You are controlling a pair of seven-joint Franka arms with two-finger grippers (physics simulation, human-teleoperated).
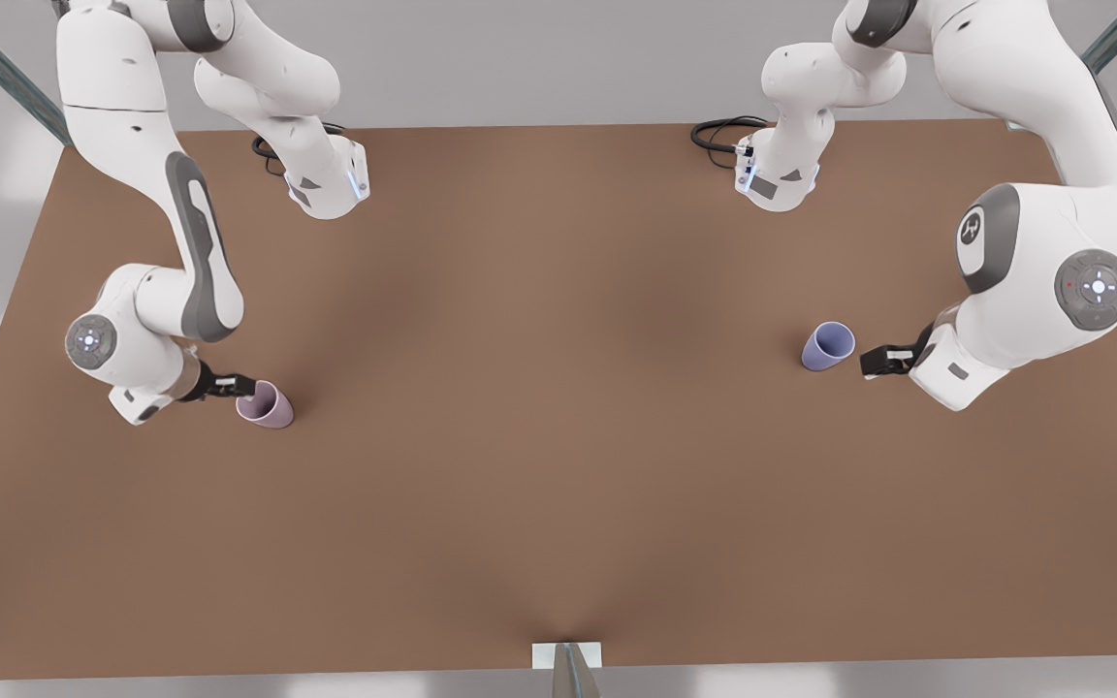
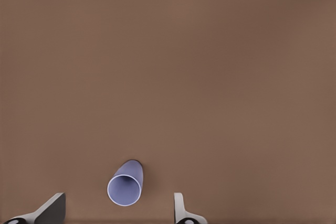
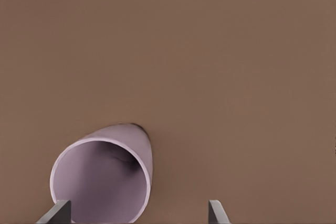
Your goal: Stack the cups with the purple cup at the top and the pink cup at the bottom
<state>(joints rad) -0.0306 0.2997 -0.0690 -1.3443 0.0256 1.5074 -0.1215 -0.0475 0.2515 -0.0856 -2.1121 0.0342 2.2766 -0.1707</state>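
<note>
Brown matte table (image 1: 558, 436) carries two small handleless tapered tumblers, both upright and with nothing visible inside: the pale mauve-pink cup (image 1: 266, 404) (image 3: 102, 179) at the front view's left, the bluish-lavender purple cup (image 1: 828, 345) (image 2: 126, 183) well apart at the front view's right. Right gripper (image 1: 234, 386) (image 3: 139, 214), fingers spread wide and holding nothing, sits just over the pink cup's rim, one fingertip (image 3: 56, 212) overlapping that rim. Left gripper (image 1: 880, 361) (image 2: 116, 211), likewise wide and empty, hangs just beside the purple cup, apart from it.
</note>
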